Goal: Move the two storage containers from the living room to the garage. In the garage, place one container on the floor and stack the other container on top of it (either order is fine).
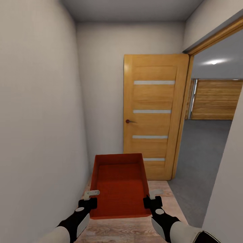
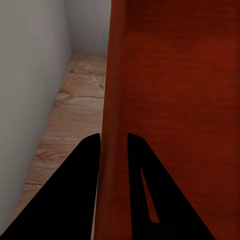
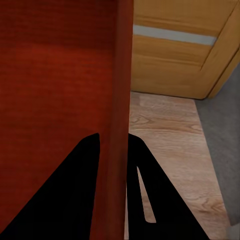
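Pale walls (image 1: 40,111) hem a narrow corridor. Ahead an open wooden door (image 1: 152,114) stands against the end wall; beside it the doorway shows the garage's grey floor (image 1: 199,158). 1 storage container (image 1: 120,187) is held above wood planks (image 1: 111,229), the left gripper (image 1: 88,197) and right gripper (image 1: 152,197) each clamped on a side wall.

The storage container (image 1: 121,189) I carry looks like smooth orange-red plastic, matt, with a faint fine weave on its walls. My left tool (image 1: 90,198) and right tool (image 1: 152,197) are black with black fingers, plastic-looking. Light wood planks (image 1: 135,229) lie below me, grainy. The door (image 1: 152,114) is satin honey wood. The garage floor (image 1: 202,152) beyond is rough, matt grey.
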